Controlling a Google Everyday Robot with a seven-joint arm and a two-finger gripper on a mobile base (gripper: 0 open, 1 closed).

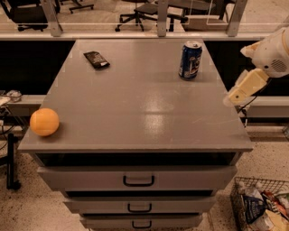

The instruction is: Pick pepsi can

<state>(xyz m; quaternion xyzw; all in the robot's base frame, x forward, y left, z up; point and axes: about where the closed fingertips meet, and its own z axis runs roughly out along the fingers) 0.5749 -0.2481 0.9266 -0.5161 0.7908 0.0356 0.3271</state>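
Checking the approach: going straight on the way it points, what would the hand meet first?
The hand, right of the tabletop and angled down-left, would likely meet the tabletop's right edge first, not the pepsi can farther back; depth is unclear.

Glossy metal can point(190, 60); plastic pincer point(235, 95) (right)

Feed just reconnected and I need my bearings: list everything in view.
pepsi can: one, blue with silver top, upright, far right of cabinet top
snack packet: one, dark, flat, far left of top
orange: one, orange, near left edge
cabinet: one, grey, three drawers in front
wire basket: one, metal, floor at lower right
office chairs: at least two, dark, background
end effector: one, cream, beyond cabinet's right edge, apart from can
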